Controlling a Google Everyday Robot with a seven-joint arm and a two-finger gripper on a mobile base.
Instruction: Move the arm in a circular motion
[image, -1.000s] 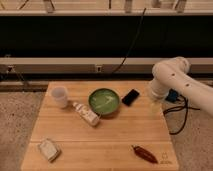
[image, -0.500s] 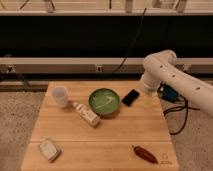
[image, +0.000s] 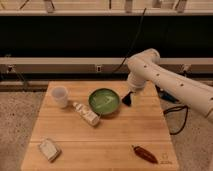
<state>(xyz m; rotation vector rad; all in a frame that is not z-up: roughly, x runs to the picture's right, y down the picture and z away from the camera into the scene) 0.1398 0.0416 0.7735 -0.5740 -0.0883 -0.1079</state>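
A: Position check. The arm (image: 165, 82) enters from the right, elbow high over the back right part of the wooden surface (image: 107, 142). The gripper (image: 133, 93) hangs at its lower end, well above the surface, near the dark flat object (image: 128, 99) beside the green bowl (image: 104, 101).

B: Finger state?

A: Cannot tell; holds nothing that I can see.

B: Advice for the circle?

A: Keep height constant and sweep above everything. The bowl, the white cup (image: 60, 96) and the lying bottle (image: 86, 113) sit inside any likely loop. The red pepper (image: 145, 154) and small packet (image: 49, 149) lie near the front edge, well apart. Smooth, even speed; mind the cable on the right.
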